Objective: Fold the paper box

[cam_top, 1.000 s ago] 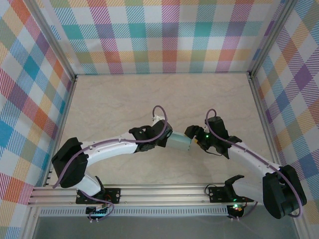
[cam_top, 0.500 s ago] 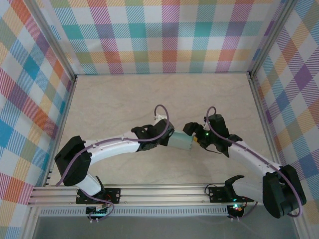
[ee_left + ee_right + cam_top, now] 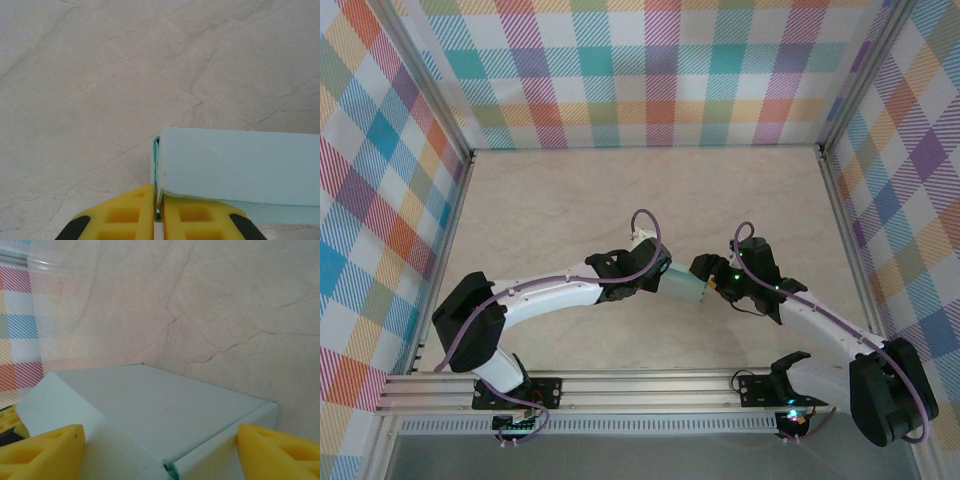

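The paper box (image 3: pixel 685 287), a small pale mint-green rectangular box, hangs between my two grippers above the middle of the table. My left gripper (image 3: pixel 663 280) is shut on a thin card edge at the box's left end; in the left wrist view the yellow fingers (image 3: pixel 125 215) pinch that edge, and the box (image 3: pixel 235 165) stretches off to the right. My right gripper (image 3: pixel 706 283) straddles the other end with its jaws wide. In the right wrist view both yellow fingers (image 3: pixel 45 450) lie against opposite side faces of the box (image 3: pixel 160 405), whose near corner seam gapes a little.
The marble-look tabletop (image 3: pixel 570 200) lies under both arms. Checked walls (image 3: pixel 650 70) close in the back and both sides. An aluminium rail (image 3: pixel 640 390) with the arm bases runs along the near edge.
The box and both grippers have stayed almost where they were. The right forearm has swung a little lower. The left grip is unchanged.
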